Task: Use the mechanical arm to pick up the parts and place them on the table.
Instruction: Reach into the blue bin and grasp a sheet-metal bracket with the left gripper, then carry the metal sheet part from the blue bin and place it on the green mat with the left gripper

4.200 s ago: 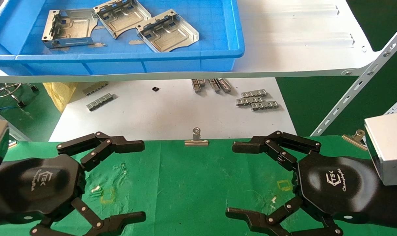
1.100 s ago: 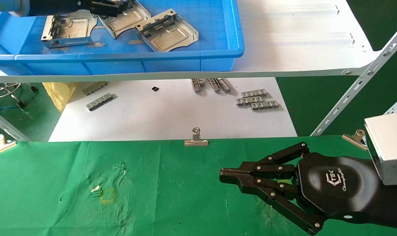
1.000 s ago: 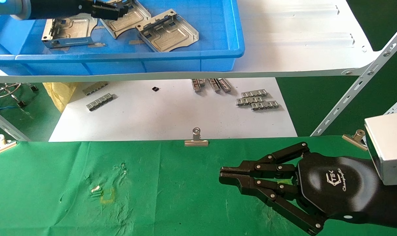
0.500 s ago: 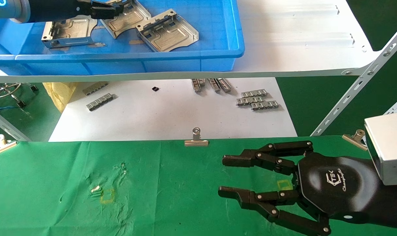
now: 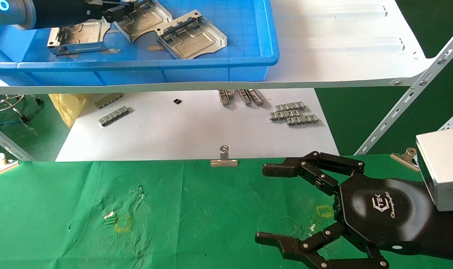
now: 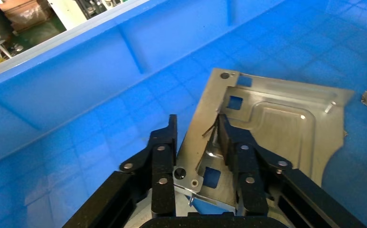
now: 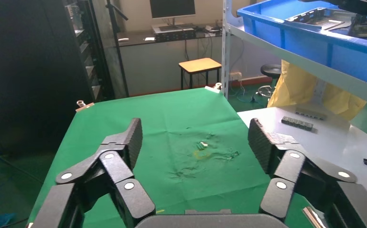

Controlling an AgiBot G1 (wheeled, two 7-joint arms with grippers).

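In the upper left of the head view, the left gripper [image 5: 118, 8], a set of black jointed link fingers on a black arm, reaches into the blue plastic bin [image 5: 249, 48] on the white shelf board [image 5: 342, 45]. The left wrist view shows it [image 6: 198, 142] closing around the upturned side wall of a silver-grey stamped sheet-metal plate [image 6: 276, 128], one finger outside the wall and the other inside on the embossed floor; the plate still lies in the bin, not lifted. In the head view three such plates sit in the bin: the one between the fingers near the top edge of the frame, a second [image 5: 79, 35] just to its left, partly under the arm, and a third [image 5: 191, 35] to its right, closer to the bin's front wall.

The right gripper [image 5: 264, 203], with a glossy black hexagonal palm bearing a white logo, hovers in the lower right of the head view over the wrinkled green cloth-covered table [image 5: 196, 209], its fingers spread wide and holding nothing. The right wrist view shows the same wide gap [image 7: 193, 135] with green cloth beyond.

A silver binder clip [image 5: 224, 158] sits at the middle of the table's far edge. Behind it, on a lower white surface [image 5: 189, 130], lie small ridged metal strips [image 5: 293, 113].
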